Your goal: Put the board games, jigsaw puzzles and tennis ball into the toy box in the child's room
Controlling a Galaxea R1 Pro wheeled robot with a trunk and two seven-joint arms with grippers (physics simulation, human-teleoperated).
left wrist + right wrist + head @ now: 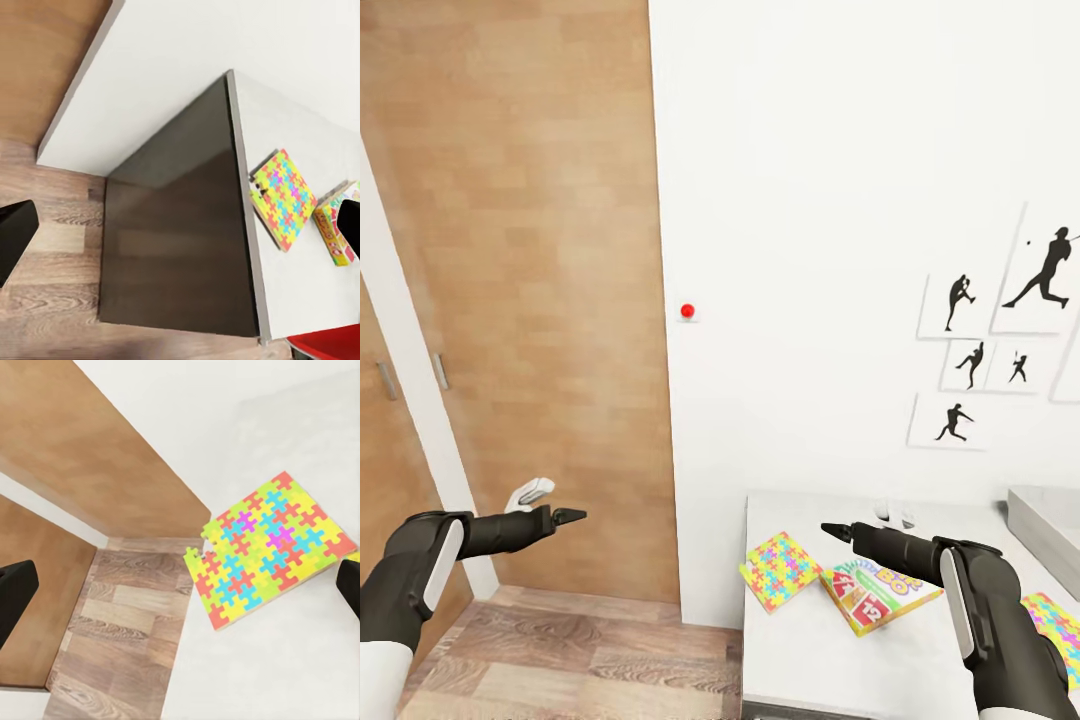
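A colourful jigsaw puzzle (780, 570) (283, 196) (266, 547) lies flat at the left edge of the white table (810, 660). A board game box (875, 592) (337, 225) rests right beside it. A second jigsaw puzzle (1057, 622) peeks out at the right edge, partly behind my right arm. The grey toy box (1048, 525) stands at the table's back right, cut off by the frame. My right gripper (836, 530) hovers open above the table between the first puzzle and the board game. My left gripper (570, 517) is open over the floor, left of the table. The tennis ball is out of view.
A tall wooden door (510, 300) with a grey handle (530, 492) fills the left side. The white wall behind the table carries a red button (687, 311) and baseball silhouettes (1000, 330). Wood floor (580, 650) lies left of the table. A red object (326, 346) sits near the table.
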